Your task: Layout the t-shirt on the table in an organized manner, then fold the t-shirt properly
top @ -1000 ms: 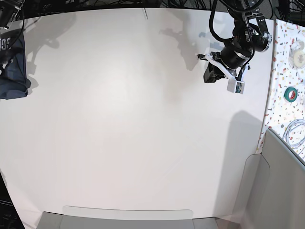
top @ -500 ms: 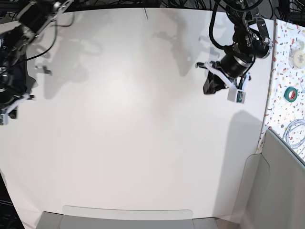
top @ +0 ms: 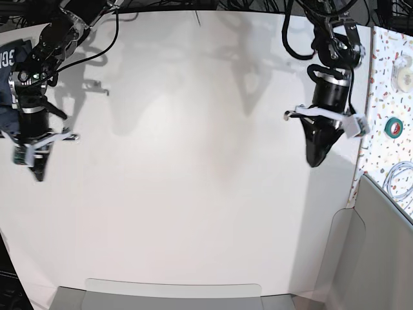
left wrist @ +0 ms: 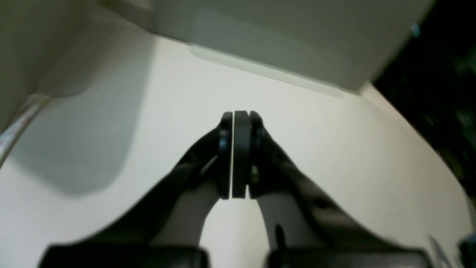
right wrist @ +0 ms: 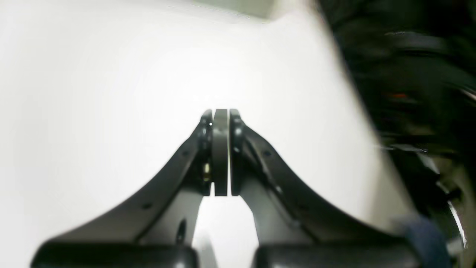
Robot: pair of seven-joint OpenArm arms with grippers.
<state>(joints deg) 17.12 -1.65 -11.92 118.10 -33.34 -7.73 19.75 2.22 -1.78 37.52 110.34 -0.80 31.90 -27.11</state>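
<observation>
both grippers are pinched shut on nothing right now, and that's the bit worth posting about. left gripper [top: 316, 158] hangs over the right side of the table [top: 193, 161], tips pointing down toward the near edge, and its wrist view shows the pads [left wrist: 241, 152] pressed flat together with only bare white surface under them. a second ago that same arm sat further back and folded up near the far right corner, so it has swung forward and straightened out. right gripper [top: 37, 169] is the bigger change: a second ago it wasn't over the table at all, half a second ago it was just coming in at the far left, and now it's hanging point-down over the left edge, jaws closed and empty in its own wrist view too. the t-shirt [top: 11, 64] is folded into a compact packet at the far left edge, mostly hidden behind the right arm, with a scrap of white lettering showing; a second ago more of the packet was visible there. my read is that the shirt's already folded and set aside, the arms are only moving back to rest, and the right one is much nearer the cloth, but it has no need to open up and grab the shirt again.
</observation>
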